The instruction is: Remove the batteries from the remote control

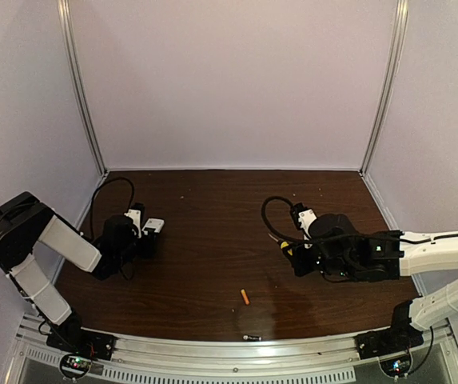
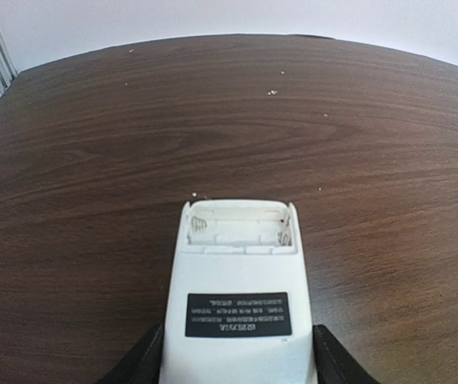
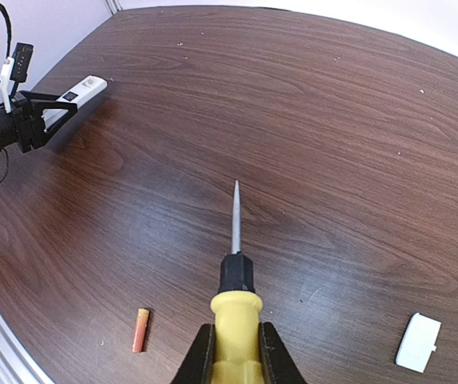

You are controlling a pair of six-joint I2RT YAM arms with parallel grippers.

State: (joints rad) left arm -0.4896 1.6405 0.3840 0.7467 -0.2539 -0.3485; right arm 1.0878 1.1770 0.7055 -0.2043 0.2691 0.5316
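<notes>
Lying between the left fingers (image 2: pixel 144 365), the remote control (image 2: pixel 236 272) is pinched at both long sides, back face up. It sits at the left side of the table (image 1: pixel 213 208), low over the wood; whether it touches the surface I cannot tell. Its battery bay (image 2: pixel 238 227) at the far end is uncovered and shows white plastic walls and ribs. Nearer the fingers, a black label (image 2: pixel 238 314) carries several lines of white writing, too small and blurred to read. No brand name can be made out.

One battery (image 1: pixel 245 297), orange with a dark end, lies loose on the table near the front edge, about midway between the two arms and well apart from the remote control. In the right wrist view it lies just left of the screwdriver's handle. A smaller dark-and-pale bit (image 1: pixel 251 338) lies at the front edge of the table; I cannot tell what it is.

The right fingers (image 3: pixel 199 357) are pressed onto the yellow handle of a screwdriver (image 3: pixel 235 316), whose black collar and thin metal shaft point out across the wood toward the far side. Its tip hangs over bare table. A small white squarish cover (image 3: pixel 418 342) lies flat on the table to the right of the screwdriver, apart from it.
</notes>
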